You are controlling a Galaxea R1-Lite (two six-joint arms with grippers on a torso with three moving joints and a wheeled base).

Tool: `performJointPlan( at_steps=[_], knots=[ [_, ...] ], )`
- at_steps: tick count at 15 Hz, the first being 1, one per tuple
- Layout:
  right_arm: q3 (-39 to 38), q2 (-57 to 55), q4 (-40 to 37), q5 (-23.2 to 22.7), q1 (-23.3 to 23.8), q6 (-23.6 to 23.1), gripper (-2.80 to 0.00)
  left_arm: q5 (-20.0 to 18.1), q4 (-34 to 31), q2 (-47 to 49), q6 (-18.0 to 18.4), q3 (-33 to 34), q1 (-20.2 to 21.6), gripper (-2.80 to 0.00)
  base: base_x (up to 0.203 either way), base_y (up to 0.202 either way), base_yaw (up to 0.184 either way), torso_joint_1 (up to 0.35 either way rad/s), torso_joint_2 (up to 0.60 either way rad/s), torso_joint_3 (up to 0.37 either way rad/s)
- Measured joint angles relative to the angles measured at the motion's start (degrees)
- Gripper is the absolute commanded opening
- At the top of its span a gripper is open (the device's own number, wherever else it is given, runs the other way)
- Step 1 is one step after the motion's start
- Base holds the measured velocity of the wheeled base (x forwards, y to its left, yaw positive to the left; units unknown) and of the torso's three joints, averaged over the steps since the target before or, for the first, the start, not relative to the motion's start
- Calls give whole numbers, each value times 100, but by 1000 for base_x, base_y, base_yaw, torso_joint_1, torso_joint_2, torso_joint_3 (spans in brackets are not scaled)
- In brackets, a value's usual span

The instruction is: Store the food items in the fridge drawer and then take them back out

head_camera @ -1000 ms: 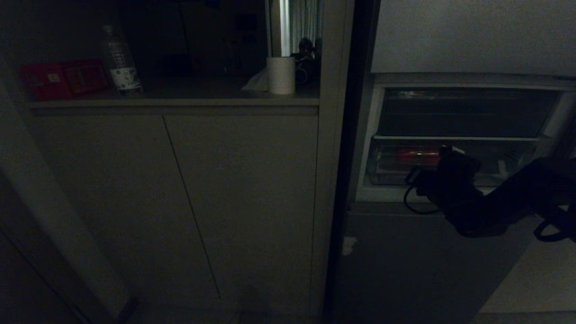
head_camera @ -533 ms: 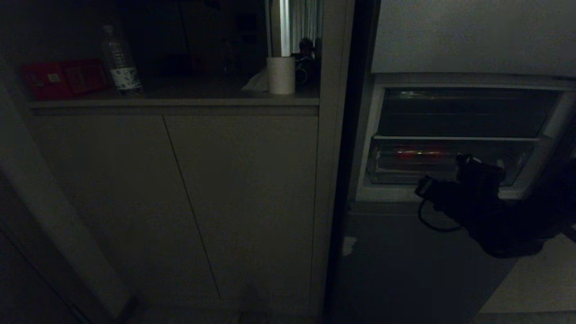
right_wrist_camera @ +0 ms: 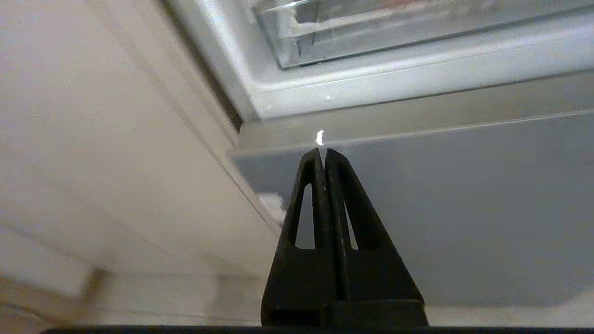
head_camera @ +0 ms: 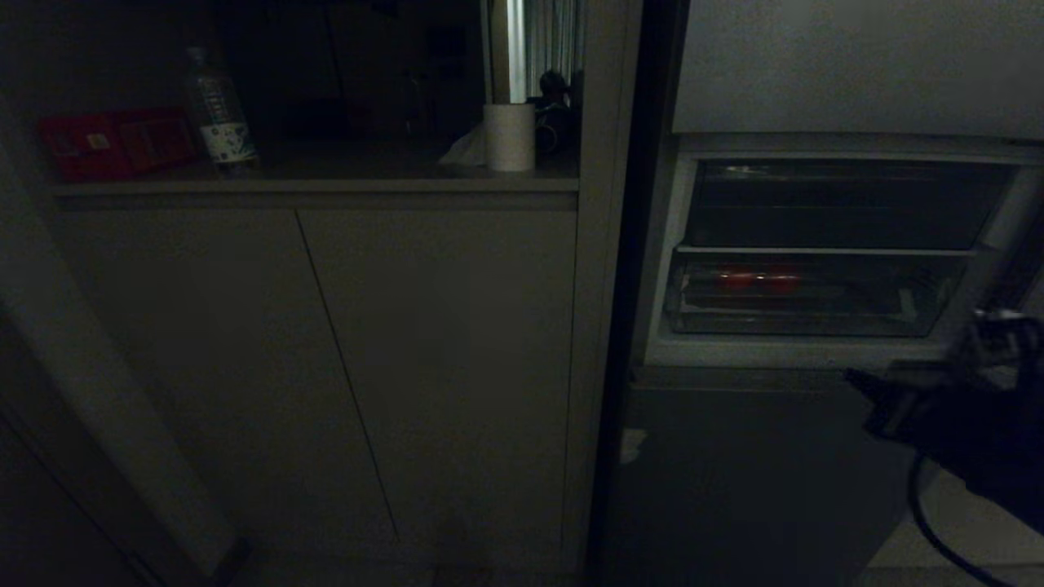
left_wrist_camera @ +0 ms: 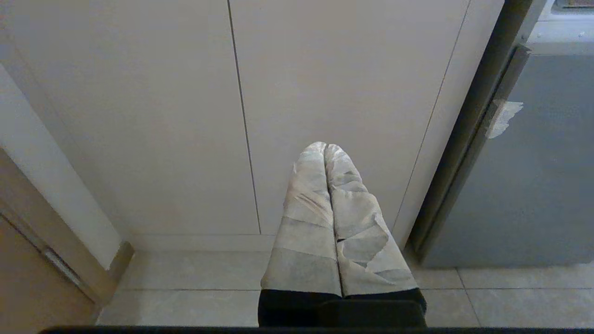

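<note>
Two red food items point(head_camera: 758, 280) are seen lying side by side inside the clear fridge drawer point(head_camera: 803, 322), pushed in for storage, while the right gripper point(right_wrist_camera: 323, 155) is held below it, jaws pressed together and empty.

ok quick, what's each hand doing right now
left hand: closed, holding nothing.
right hand: closed, holding nothing.
</note>
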State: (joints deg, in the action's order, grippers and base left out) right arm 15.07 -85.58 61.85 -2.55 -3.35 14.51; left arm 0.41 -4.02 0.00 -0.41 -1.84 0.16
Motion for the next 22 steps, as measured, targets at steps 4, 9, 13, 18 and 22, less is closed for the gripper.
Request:
performJointPlan(
  at_steps=[4,9,13,18,22],
  knots=[
    [-1074,2310,-901,19,18,-558,-280,0,0,0,0,0,0,-280,0,0,0,0,0,0],
    [-1308,5946,-4277,66,97,-1641,-280,0,1,0,4,0,0,-280,0,0,0,0,0,0],
    [-1445,7905,-6011,-3,261,-2224,-280,0,4,0,0,0,0,-280,0,0,0,0,0,0],
    [-1499,8509,-6207,92,325,-2131,-280,0,7,0,0,0,0,-280,0,0,0,0,0,0],
    [-1505,8566,-6211,99,325,-2095,-280,0,9,0,0,0,-2,-280,-2,5,-145,3,0,3]
  ],
)
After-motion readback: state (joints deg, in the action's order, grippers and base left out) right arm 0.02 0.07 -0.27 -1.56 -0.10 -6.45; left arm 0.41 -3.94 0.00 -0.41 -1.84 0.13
